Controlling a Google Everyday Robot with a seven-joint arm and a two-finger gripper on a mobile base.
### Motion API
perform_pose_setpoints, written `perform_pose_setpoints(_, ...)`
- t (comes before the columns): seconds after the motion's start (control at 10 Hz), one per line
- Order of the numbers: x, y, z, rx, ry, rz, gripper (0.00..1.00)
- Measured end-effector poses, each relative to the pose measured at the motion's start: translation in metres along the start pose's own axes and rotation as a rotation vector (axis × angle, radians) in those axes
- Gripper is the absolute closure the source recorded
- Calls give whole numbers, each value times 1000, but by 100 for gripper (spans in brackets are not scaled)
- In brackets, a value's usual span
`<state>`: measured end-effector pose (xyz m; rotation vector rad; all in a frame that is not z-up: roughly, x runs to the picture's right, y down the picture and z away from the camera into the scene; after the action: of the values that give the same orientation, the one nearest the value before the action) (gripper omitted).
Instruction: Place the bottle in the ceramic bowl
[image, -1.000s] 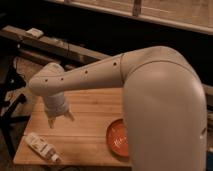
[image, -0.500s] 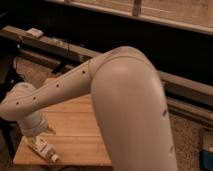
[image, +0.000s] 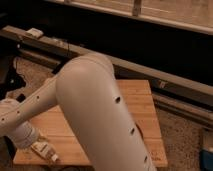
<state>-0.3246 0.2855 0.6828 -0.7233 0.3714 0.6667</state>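
The bottle (image: 45, 150) lies on its side near the front left corner of the wooden table (image: 142, 102), its white cap pointing to the right and front. My gripper (image: 31, 140) is at the lower left, a little above the bottle's left end. My thick pale arm (image: 95, 110) crosses the middle of the view and covers much of the table. The ceramic bowl is hidden behind the arm.
A long metal rail (image: 150, 72) runs behind the table, with a small white object (image: 35, 33) on its left end. Dark cables (image: 15, 80) lie on the floor at the left. A blue object (image: 207, 156) stands at the lower right edge.
My arm has swung left and lowered, bringing the gripper from above the table's left part down toward the bottle. The arm now hides the bowl, which showed one second ago.
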Motion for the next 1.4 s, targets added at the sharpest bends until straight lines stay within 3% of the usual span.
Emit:
perform_pose_setpoints(0.7,-28,-30,25,20,34,59,35)
perform_pose_setpoints(1.4,-25,-7,42,19,78,-2,35)
